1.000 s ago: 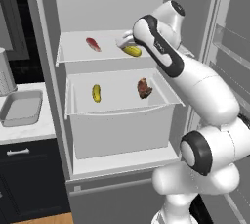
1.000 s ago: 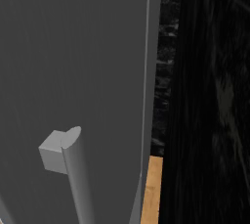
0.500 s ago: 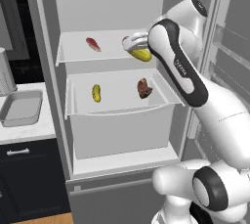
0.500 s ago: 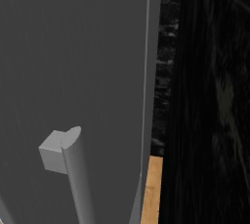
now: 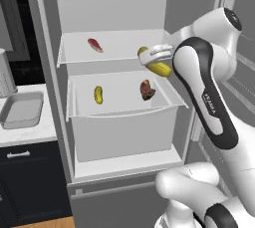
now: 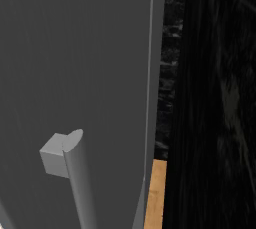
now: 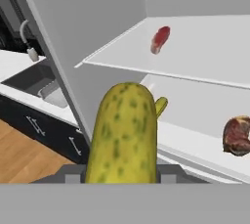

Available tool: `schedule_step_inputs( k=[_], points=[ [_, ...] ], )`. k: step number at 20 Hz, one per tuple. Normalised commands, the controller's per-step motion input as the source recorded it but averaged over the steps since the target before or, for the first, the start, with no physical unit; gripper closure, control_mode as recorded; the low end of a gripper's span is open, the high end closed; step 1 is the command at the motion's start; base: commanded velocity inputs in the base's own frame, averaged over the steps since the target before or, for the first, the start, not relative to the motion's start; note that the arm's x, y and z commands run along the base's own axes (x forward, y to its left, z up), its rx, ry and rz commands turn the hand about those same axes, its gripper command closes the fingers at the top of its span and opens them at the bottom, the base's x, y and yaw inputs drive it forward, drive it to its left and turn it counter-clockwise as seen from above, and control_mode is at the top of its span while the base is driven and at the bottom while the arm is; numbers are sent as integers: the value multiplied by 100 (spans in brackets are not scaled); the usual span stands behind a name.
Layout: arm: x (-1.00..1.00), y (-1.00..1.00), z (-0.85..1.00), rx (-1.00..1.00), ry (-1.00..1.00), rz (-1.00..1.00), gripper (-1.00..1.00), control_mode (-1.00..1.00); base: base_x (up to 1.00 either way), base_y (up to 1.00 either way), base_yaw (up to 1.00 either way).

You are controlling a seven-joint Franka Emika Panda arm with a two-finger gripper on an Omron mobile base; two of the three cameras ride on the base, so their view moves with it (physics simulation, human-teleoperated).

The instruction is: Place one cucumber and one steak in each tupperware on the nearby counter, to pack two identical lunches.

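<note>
My gripper [image 5: 155,59] is shut on a yellow-green cucumber [image 5: 159,67], held in the air just off the front right corner of the fridge's upper shelf [image 5: 119,53]. In the hand view this cucumber [image 7: 124,135] stands large in the foreground between the fingertips. A slim red steak [image 5: 94,45] lies on the upper shelf. On the lower shelf lie a second cucumber [image 5: 98,94] and a darker steak [image 5: 147,89]. One light-grey tupperware [image 5: 22,111] rests on the white counter [image 5: 27,133] left of the fridge.
The fridge stands open, its door [image 5: 241,28] swung out to the right behind my arm. The right base view sits close against a grey door panel with a bar handle [image 6: 75,173]. A grey cylinder [image 5: 5,75] stands on the counter behind the tupperware.
The arm has drawn back from the upper shelf, carrying the cucumber to the right and slightly down. The things on the shelves lie where they were.
</note>
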Motion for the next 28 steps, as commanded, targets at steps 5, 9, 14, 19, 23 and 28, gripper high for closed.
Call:
schedule_step_inputs(
  k=[5, 9, 14, 19, 23, 28],
  points=[
    [-54, -15, 0, 0, 2, 0, 100, -100, 0, 0, 0],
    [-20, -6, 0, 0, 4, 0, 100, -100, 0, 0, 0],
    [0, 0, 0, 0, 0, 0, 100, -100, 0, 0, 0],
    [0, 0, 0, 0, 0, 0, 100, -100, 0, 0, 0],
    [0, 0, 0, 0, 0, 0, 100, 100, 0, 0, 0],
    [0, 0, 0, 0, 0, 0, 100, 100, 0, 13, 0]
  ],
)
